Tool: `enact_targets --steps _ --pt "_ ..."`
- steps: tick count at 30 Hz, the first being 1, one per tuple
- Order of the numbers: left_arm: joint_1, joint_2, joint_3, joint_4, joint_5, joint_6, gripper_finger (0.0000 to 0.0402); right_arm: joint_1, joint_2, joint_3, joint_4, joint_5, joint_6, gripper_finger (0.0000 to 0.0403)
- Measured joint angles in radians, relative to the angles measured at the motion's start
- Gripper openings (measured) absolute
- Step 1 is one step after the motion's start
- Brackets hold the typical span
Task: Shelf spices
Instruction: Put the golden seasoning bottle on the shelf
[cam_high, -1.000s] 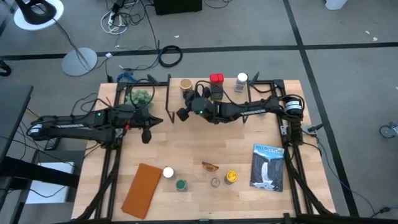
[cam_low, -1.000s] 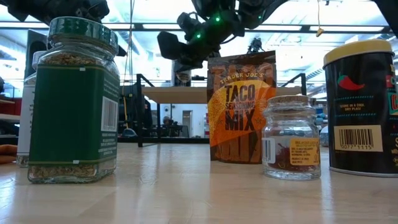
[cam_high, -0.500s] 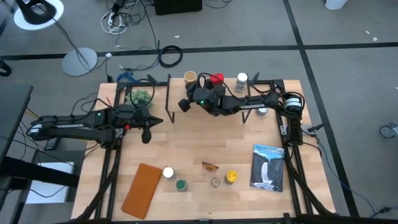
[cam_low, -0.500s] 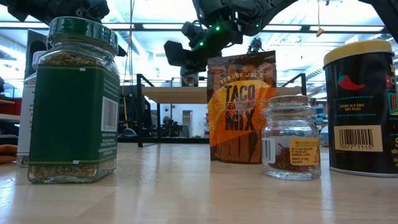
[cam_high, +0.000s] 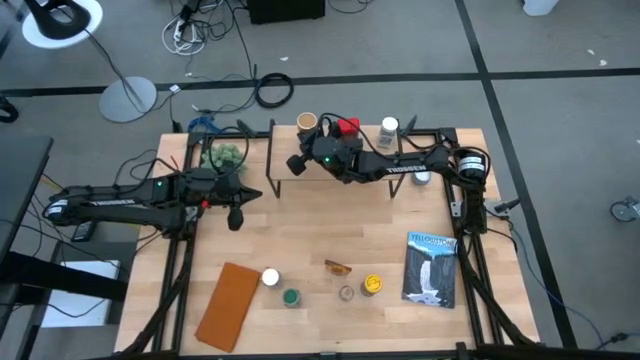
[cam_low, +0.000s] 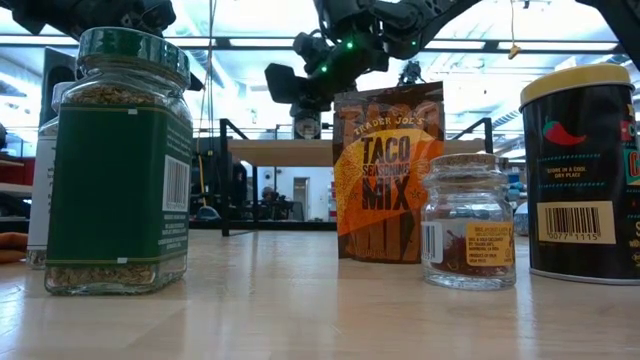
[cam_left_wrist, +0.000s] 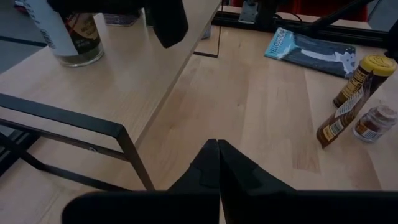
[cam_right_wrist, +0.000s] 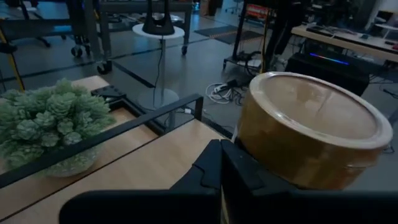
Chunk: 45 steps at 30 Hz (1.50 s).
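Observation:
A tan-lidded jar (cam_high: 306, 123) (cam_right_wrist: 309, 129) stands upright on the shelf (cam_high: 375, 195) near its far left corner, with a red tin (cam_high: 348, 126) and a white-lidded jar (cam_high: 388, 128) further right. My right gripper (cam_high: 300, 148) (cam_right_wrist: 219, 163) is shut just beside the tan-lidded jar and shows in the low view (cam_low: 300, 98). My left gripper (cam_high: 235, 218) (cam_left_wrist: 217, 152) is shut and hangs over the bare table left of the shelf. More spices stand near the front edge: a green-lidded jar (cam_low: 120, 160), an amber packet (cam_low: 388, 175), a small jar (cam_low: 465, 220) and a yellow-lidded tin (cam_low: 585, 180). My right gripper's shut fingers (cam_right_wrist: 239, 168) lie level beside the tan-lidded jar's side wall (cam_right_wrist: 280, 165), slanting in from the table's near right. The jar stands upright on the shelf. I cannot tell whether the finger's outer side touches the wall.
A potted plant (cam_high: 226, 154) sits left of the shelf. A blue-and-white flat packet (cam_high: 432, 267) lies at the right, and a brown flat board (cam_high: 228, 305) lies at the near left. A white-lidded jar (cam_high: 270, 278) stands beside the board. Bare tabletop stretches between the shelf and the front row.
My right gripper moved toward the table's far edge and is still moving. The tan-lidded jar slid along the shelf toward its far edge, staying upright.

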<state>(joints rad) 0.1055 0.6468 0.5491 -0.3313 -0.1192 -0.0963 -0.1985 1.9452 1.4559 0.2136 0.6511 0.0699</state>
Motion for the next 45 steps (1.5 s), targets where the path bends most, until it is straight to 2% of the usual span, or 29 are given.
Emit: enact_targets --steps 5,10,15,22,27,32,45 --pt "0.0 0.0 0.0 0.0 0.0 0.008 0.0001 0.047 -0.002 0.095 -0.094 0.016 -0.026 0.0" --pt "0.0 0.0 0.0 0.0 0.0 0.011 0.0001 0.091 -0.002 0.304 -0.364 0.061 -0.116 0.0" --pt "0.0 0.0 0.0 0.0 0.0 0.011 0.0001 0.083 -0.002 0.488 -0.679 0.025 -0.203 0.0" --pt "0.0 0.0 0.0 0.0 0.0 0.011 0.0001 0.064 -0.001 0.525 -0.907 -0.025 -0.47 0.0" --pt "0.0 0.0 0.0 0.0 0.0 0.011 0.0001 0.065 0.001 0.488 -0.939 -0.032 -0.601 0.0" --pt "0.0 0.0 0.0 0.0 0.0 0.01 0.0001 0.065 0.0 0.471 -0.931 -0.032 -0.658 0.0" --pt "0.0 0.0 0.0 0.0 0.0 0.01 0.0001 0.021 0.0 0.387 -0.839 -0.036 -0.729 0.0"
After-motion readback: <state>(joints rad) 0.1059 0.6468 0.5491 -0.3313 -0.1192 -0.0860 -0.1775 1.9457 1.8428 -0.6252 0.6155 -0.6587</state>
